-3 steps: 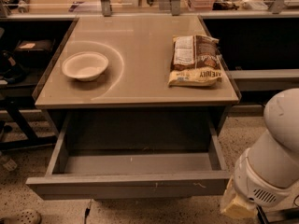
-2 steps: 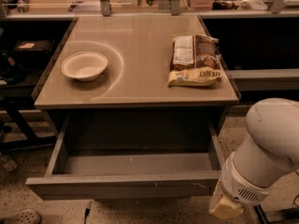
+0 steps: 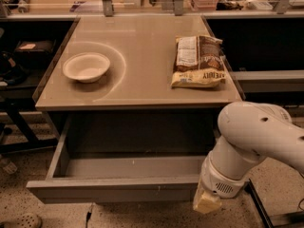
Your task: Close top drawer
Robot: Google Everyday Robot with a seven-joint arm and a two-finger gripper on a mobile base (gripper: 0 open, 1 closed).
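The white arm (image 3: 256,137) covers the right front corner of the top drawer (image 3: 114,191). The claw (image 3: 207,203) shows only as a pale yellowish tip low at that end of the front. It is clenched, but I cannot tell whether it touches the front. The drawer stands pulled far out beneath the table (image 3: 142,87): grey, wide and deep, with a flat plain front. On the table a white bowl (image 3: 86,66) sits to the left and a snack bag (image 3: 198,61) to the right, close to the edge. Speckled floor (image 3: 142,217) lies in front of the drawer.
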